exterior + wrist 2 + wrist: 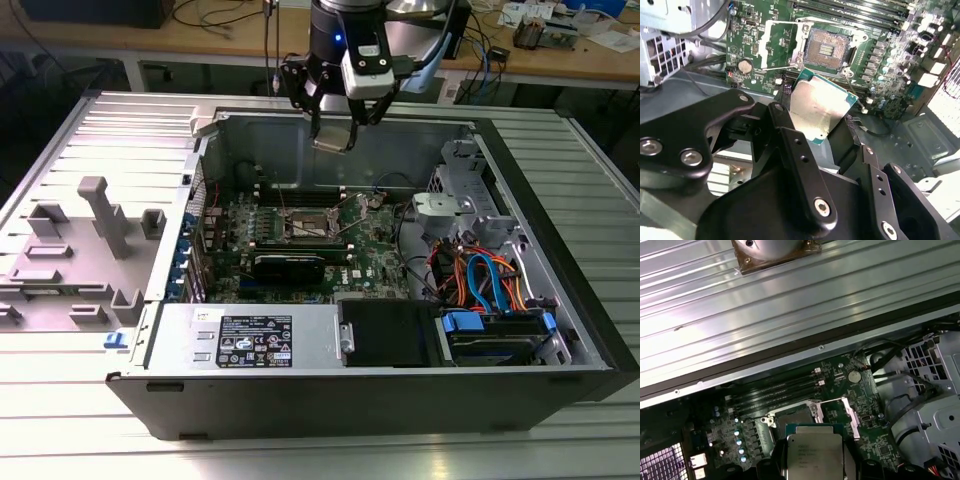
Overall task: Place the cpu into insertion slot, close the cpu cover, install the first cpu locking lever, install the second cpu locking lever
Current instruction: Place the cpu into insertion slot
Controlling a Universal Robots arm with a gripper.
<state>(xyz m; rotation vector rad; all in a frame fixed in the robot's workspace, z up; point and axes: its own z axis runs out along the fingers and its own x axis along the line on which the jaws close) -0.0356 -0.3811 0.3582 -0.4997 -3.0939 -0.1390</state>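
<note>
**Exterior view.** The hand (334, 130) hangs at the upper centre of the frame, over the far wall of the open computer case (350, 400), which lies on the bench (300, 455). The hand is clamped on the cpu (333, 138). The insertion slot (313, 222) sits on the green motherboard (375, 252) at frame centre, well apart from the cpu.

**Second wrist view.** The black fingers (792, 140) grip the cpu (820, 112) on opposite edges, and it is tilted. The insertion slot (827, 47) is uncovered, its dark centre exposed. The cpu cover (782, 42) stands beside it.

**First wrist view.** The cpu (815, 455) is off the board, and the insertion slot (796, 419) shows past one edge of it.
</note>
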